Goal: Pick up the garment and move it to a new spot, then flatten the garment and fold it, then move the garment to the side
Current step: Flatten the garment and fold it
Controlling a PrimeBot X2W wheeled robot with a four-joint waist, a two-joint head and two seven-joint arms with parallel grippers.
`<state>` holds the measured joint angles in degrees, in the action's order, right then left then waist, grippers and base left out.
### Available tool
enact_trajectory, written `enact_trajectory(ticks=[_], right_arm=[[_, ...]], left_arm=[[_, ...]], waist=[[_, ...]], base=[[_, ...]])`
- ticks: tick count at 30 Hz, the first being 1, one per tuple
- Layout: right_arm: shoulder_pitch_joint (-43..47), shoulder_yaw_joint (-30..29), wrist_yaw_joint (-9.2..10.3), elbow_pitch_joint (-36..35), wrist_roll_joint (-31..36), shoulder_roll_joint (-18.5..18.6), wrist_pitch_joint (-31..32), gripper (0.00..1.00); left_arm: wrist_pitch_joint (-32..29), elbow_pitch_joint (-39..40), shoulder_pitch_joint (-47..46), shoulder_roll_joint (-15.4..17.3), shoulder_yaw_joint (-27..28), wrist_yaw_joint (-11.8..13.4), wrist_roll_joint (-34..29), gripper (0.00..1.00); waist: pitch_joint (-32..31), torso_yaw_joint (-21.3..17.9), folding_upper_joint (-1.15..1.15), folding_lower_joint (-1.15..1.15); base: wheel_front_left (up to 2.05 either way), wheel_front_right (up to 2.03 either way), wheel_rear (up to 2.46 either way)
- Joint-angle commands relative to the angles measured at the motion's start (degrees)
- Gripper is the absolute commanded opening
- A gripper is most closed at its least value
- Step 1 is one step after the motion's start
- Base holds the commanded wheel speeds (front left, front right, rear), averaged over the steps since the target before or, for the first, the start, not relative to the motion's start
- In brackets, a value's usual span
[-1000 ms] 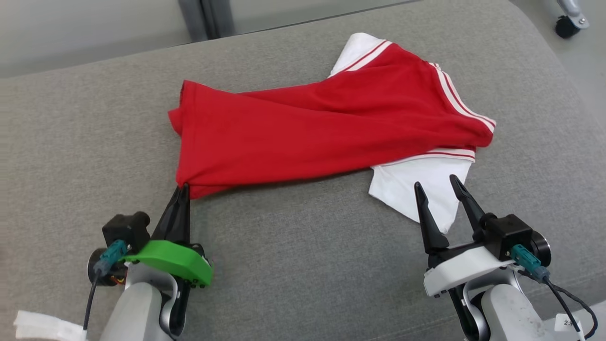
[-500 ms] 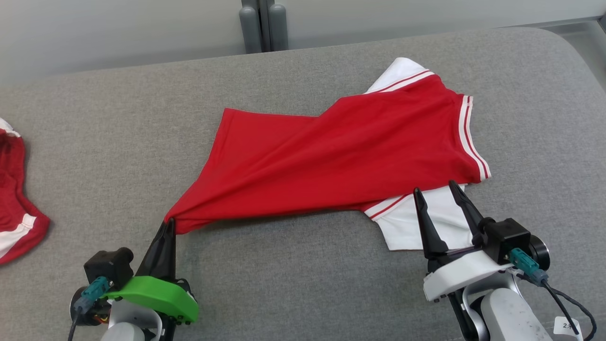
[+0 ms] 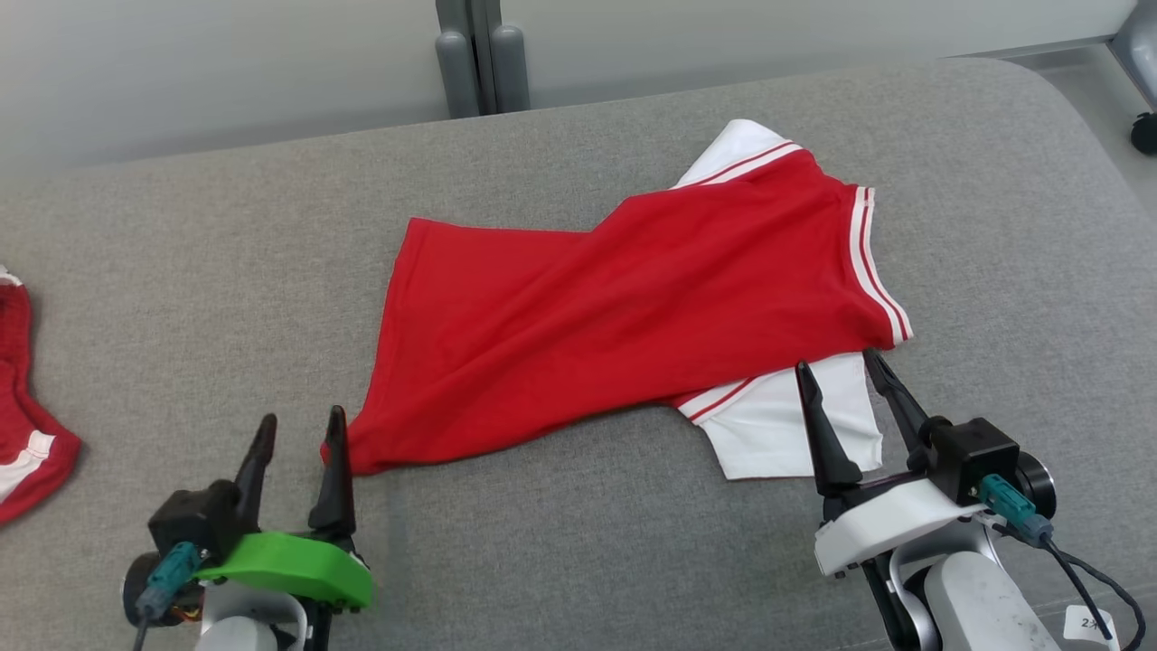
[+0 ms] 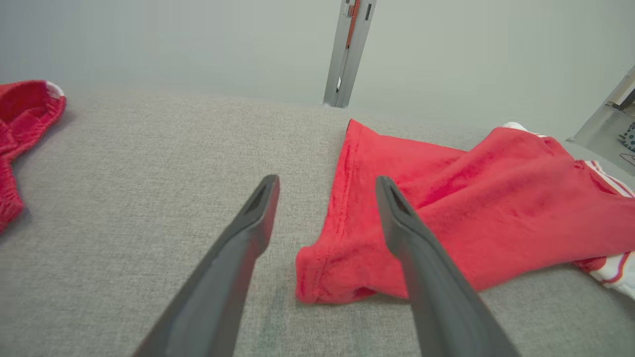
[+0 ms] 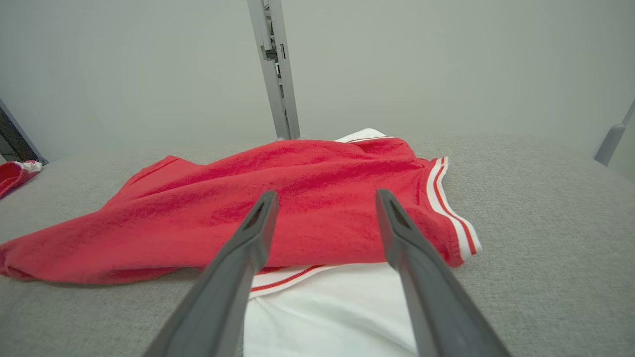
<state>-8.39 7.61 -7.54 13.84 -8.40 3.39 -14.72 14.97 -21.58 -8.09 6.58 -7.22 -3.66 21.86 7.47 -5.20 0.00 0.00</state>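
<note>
2 open, empty: left gripper (image 3: 303,416), right gripper (image 3: 836,362); risk of folding creases into twisted garment (image 3: 624,307) from bunched-corner regrasp.

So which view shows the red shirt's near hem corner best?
The left wrist view: the hem corner lies rumpled on the grey cushion, close up, right by the left gripper's open jaws. The head view shows it small beside that gripper; the right wrist view catches it low at its left edge.
</note>
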Motion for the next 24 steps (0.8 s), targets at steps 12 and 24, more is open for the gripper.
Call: enact_trajectory(ticks=[12, 24], right_arm=[[2.8, -3.0, 0.09, -1.4, 0.3, 0.7, 1.2, 1.0], [5.6, -6.0, 0.09, -1.7, 0.7, 0.5, 1.9, 1.0]], left_arm=[[0.2, 14.8, 9.1, -3.1, 9.6, -2.8, -5.4, 1.0], [0.2, 16.5, 13.9, -3.7, 10.7, -3.7, -5.5, 1.0]], waist=[[-4.3, 1.1, 0.0, 0.0], [-6.7, 2.5, 0.0, 0.0]], base=[[0.0, 0.0, 0.0], [0.0, 0.0, 0.0]])
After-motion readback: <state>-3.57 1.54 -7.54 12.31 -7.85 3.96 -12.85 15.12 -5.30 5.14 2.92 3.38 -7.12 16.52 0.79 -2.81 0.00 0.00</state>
